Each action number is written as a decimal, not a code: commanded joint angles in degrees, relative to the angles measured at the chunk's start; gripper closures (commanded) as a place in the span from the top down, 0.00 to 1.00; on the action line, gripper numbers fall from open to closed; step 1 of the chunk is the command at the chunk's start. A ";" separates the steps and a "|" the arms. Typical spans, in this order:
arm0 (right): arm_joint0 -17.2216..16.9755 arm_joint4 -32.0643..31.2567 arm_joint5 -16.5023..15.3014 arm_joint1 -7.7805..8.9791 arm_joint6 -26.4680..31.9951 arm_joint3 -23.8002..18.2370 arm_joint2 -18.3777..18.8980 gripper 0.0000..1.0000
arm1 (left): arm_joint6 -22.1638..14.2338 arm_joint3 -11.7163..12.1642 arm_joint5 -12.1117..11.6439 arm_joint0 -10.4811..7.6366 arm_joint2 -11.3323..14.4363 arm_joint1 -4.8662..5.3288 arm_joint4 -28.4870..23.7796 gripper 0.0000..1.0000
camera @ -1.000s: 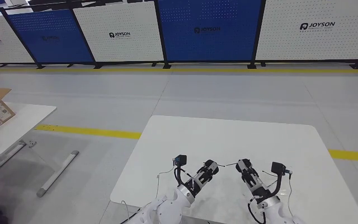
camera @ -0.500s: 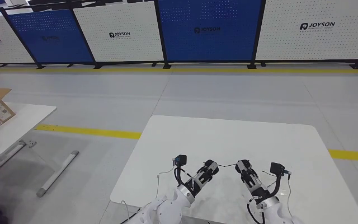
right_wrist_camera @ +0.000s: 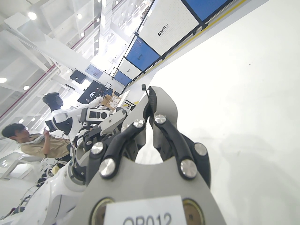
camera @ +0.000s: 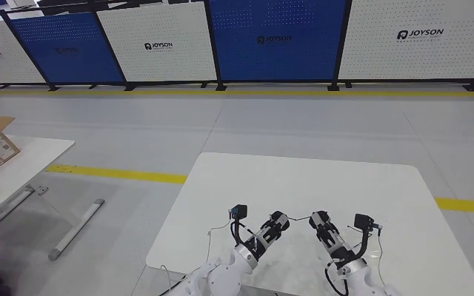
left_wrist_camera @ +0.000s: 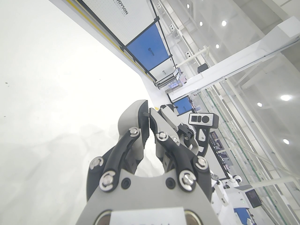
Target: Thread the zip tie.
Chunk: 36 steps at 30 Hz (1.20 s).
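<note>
1. The left gripper (camera: 281,217) is hovering well above the near part of the white table (camera: 296,174). Its claw is clenched on one end of the zip tie (camera: 298,218).
2. The right gripper (camera: 316,217) is hanging near it at about the same height, tip turned toward the left one. Its claw is also clamped tight, grasping the other end of the tie.
3. The zip tie is showing as a thin black strap stretching between the two tips, off the tabletop and roughly level.
4. In the right wrist view, the tie's small square head is sticking out just past the closed fingertips (right_wrist_camera: 153,94), while the strap is running down between the pads.
5. In the left wrist view, a short black stub is sitting pinched at the very tip of the fingers (left_wrist_camera: 140,111), and the right gripper is pointing in just beyond it.
6. Blue and white perforated panels (camera: 274,37) are standing across the floor beyond the table, behind a yellow line (camera: 118,174).
</note>
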 commanded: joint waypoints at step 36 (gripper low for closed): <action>-1.61 -0.75 -0.01 -1.90 2.13 -0.53 2.25 0.00 | 0.00 0.00 0.00 0.00 0.00 0.00 0.00 0.00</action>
